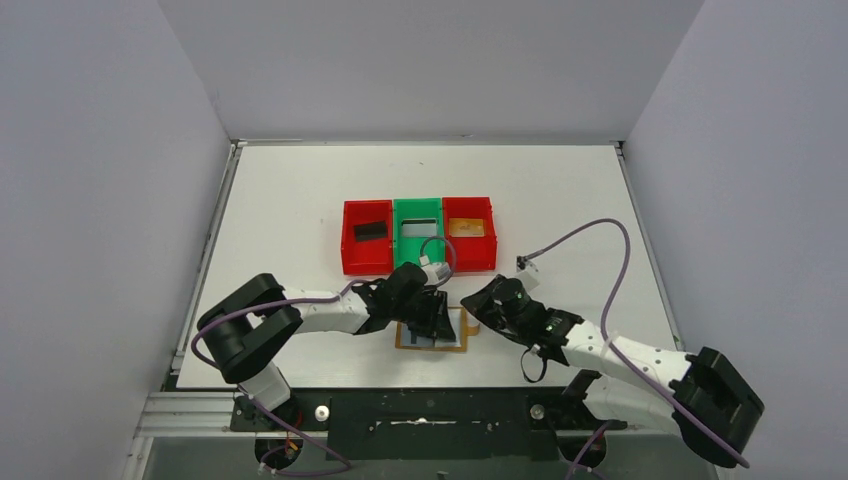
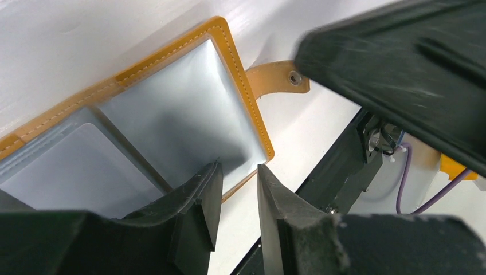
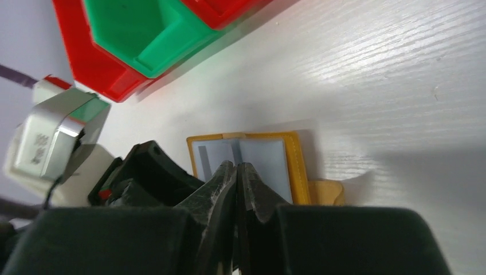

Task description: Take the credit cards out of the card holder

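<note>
Top external view: the card holder (image 1: 452,328) lies open and flat on the desk (image 1: 300,200). It sits just in front of the row of bins (image 1: 417,262) and between the two arms, where both can reach it.
Left jaws: they are a little apart with nothing between them. They hang low over the near edge of the right inner panel (image 2: 189,109). I'd say they are lined up to pinch a card's edge there.
Right jaws: they are pressed together and empty, pointing down at the fold between the two panels. My guess is that they are there to pin the holder so it does not slide or lift when a card is pulled.
Side tab (image 2: 278,80): it is unsnapped and lies out flat on the desk, which lets the covers stay spread.
Cards: a paler sheet shows in the left panel (image 2: 69,166). It may be a card, though I cannot tell for sure.
Bins: each holds a flat piece, too small to name.
Risk: the holder looks light, so a pull at an angle could drag the whole thing along.
</note>
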You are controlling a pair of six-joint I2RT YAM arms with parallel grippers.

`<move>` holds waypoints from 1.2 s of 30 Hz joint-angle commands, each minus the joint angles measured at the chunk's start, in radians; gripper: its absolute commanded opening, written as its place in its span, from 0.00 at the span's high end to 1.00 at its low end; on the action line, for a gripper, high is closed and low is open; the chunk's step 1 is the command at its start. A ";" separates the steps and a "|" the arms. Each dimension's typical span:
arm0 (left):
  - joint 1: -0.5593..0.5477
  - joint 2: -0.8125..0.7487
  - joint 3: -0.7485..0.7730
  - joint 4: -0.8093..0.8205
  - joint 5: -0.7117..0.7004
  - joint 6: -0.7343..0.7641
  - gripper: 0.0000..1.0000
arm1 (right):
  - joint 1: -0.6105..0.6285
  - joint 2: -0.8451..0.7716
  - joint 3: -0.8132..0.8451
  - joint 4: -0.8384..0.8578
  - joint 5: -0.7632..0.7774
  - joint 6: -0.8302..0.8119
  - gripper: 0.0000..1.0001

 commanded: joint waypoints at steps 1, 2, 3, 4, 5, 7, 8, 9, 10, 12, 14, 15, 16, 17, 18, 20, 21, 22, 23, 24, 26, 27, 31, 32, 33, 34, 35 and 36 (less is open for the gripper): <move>-0.004 -0.019 -0.005 0.037 -0.007 0.003 0.72 | -0.023 0.129 0.052 0.183 -0.122 -0.055 0.97; -0.004 -0.024 -0.010 0.037 -0.011 0.001 0.72 | -0.021 0.155 0.060 0.192 -0.136 -0.060 0.97; -0.004 -0.031 -0.015 0.041 -0.015 -0.001 0.72 | -0.020 0.180 0.067 0.183 -0.143 -0.057 0.97; -0.006 -0.037 -0.019 0.043 -0.019 -0.003 0.72 | -0.020 0.201 0.070 0.177 -0.149 -0.051 0.97; -0.005 -0.045 -0.022 0.043 -0.022 -0.004 0.72 | -0.021 0.222 0.062 0.182 -0.156 -0.046 0.96; -0.006 -0.058 -0.026 0.040 -0.027 -0.005 0.73 | -0.024 0.266 0.038 0.216 -0.176 -0.038 0.94; -0.005 -0.067 -0.026 0.030 -0.034 -0.001 0.73 | -0.025 0.290 0.032 0.224 -0.187 -0.038 0.94; -0.006 -0.085 -0.028 0.018 -0.046 0.005 0.72 | -0.030 0.319 0.037 0.205 -0.200 -0.035 0.94; -0.006 -0.109 -0.030 -0.004 -0.079 0.012 0.73 | -0.031 0.342 0.047 0.176 -0.207 -0.043 0.94; -0.005 -0.181 -0.039 -0.028 -0.129 0.021 0.72 | -0.018 0.372 0.048 0.158 -0.206 -0.063 0.94; 0.001 -0.263 -0.047 -0.064 -0.190 0.027 0.69 | -0.008 0.389 0.035 0.159 -0.202 -0.070 0.93; 0.005 -0.298 -0.048 -0.090 -0.222 0.032 0.67 | -0.007 0.400 0.031 0.164 -0.207 -0.076 0.92; 0.011 -0.330 -0.052 -0.112 -0.249 0.036 0.65 | -0.008 0.411 0.032 0.161 -0.212 -0.083 0.92; 0.020 -0.352 -0.053 -0.132 -0.270 0.039 0.63 | -0.007 0.418 0.038 0.154 -0.207 -0.096 0.91; 0.030 -0.365 -0.053 -0.153 -0.283 0.043 0.61 | -0.004 0.423 0.046 0.153 -0.206 -0.109 0.91; 0.059 -0.363 -0.053 -0.209 -0.300 0.049 0.59 | 0.008 0.425 0.060 0.156 -0.196 -0.128 0.90; 0.075 -0.354 -0.053 -0.236 -0.302 0.050 0.58 | 0.015 0.423 0.067 0.160 -0.187 -0.134 0.90; 0.087 -0.342 -0.071 -0.254 -0.298 0.052 0.58 | 0.020 0.424 0.073 0.163 -0.182 -0.139 0.89; 0.097 -0.332 -0.079 -0.267 -0.295 0.051 0.58 | 0.024 0.425 0.079 0.167 -0.178 -0.141 0.88; 0.102 -0.324 -0.085 -0.276 -0.295 0.048 0.58 | 0.029 0.427 0.084 0.172 -0.175 -0.143 0.88; 0.103 -0.321 -0.102 -0.271 -0.288 0.038 0.58 | 0.037 0.434 0.092 0.184 -0.172 -0.140 0.87; 0.104 -0.323 -0.112 -0.258 -0.279 0.037 0.58 | 0.041 0.439 0.094 0.185 -0.171 -0.136 0.86; 0.103 -0.323 -0.128 -0.235 -0.233 0.052 0.58 | 0.055 0.450 0.092 0.200 -0.165 -0.119 0.85; 0.103 -0.318 -0.123 -0.247 -0.228 0.071 0.58 | 0.061 0.446 0.082 0.217 -0.167 -0.114 0.84; 0.103 -0.312 -0.117 -0.267 -0.225 0.089 0.58 | 0.070 0.436 0.063 0.265 -0.169 -0.118 0.81; 0.103 -0.305 -0.111 -0.285 -0.230 0.101 0.58 | 0.080 0.424 0.038 0.316 -0.169 -0.118 0.78; 0.103 -0.298 -0.108 -0.298 -0.233 0.112 0.58 | 0.084 0.412 0.014 0.368 -0.166 -0.104 0.74; 0.103 -0.292 -0.108 -0.304 -0.232 0.120 0.58 | 0.086 0.404 -0.008 0.409 -0.163 -0.085 0.72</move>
